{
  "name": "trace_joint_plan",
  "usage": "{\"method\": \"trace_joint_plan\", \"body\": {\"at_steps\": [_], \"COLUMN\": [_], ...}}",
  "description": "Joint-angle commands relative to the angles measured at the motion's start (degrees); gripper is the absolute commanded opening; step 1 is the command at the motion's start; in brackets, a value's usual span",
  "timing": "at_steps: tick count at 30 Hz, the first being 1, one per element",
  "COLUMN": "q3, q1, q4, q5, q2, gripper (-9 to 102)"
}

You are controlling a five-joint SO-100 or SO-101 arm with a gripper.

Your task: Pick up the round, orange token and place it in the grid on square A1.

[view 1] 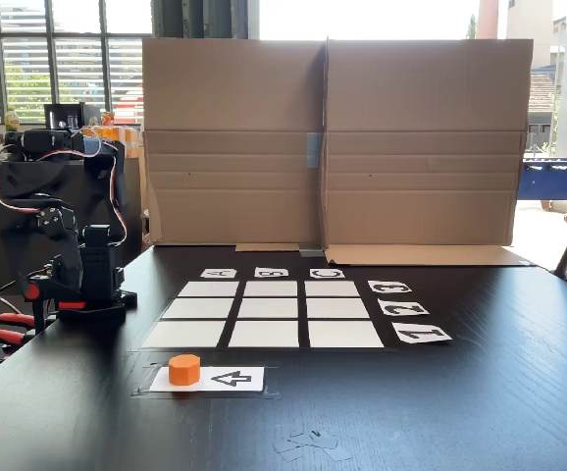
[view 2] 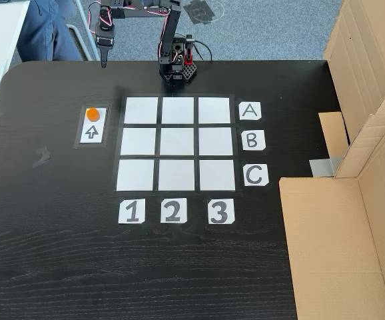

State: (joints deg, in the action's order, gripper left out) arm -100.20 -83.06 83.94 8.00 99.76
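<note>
Token (view 2: 93, 113) on arrow card (view 2: 92, 132), beside grid (view 2: 176, 143); cardboard (view 1: 333, 142) behind.

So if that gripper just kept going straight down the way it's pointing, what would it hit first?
Probably the bare black table, near its far edge. The gripper points down short of the orange token on its arrow card, though depth is uncertain.

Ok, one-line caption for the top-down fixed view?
Orange token waits on the arrow card beside the empty grid; claw hangs above.
</note>
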Motion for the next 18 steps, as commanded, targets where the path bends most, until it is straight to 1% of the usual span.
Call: {"method": "trace_joint_plan", "body": {"at_steps": [1, 10, 18], "q3": [3.96, 15.29, 27.42], "q1": [4.04, 14.06, 18.11], "q4": [0.35, 0.35, 0.44], "q5": [0.0, -3.43, -5.63], "q2": [-2.81, -15.47, -26.54], "gripper": [27, 28, 32]}}
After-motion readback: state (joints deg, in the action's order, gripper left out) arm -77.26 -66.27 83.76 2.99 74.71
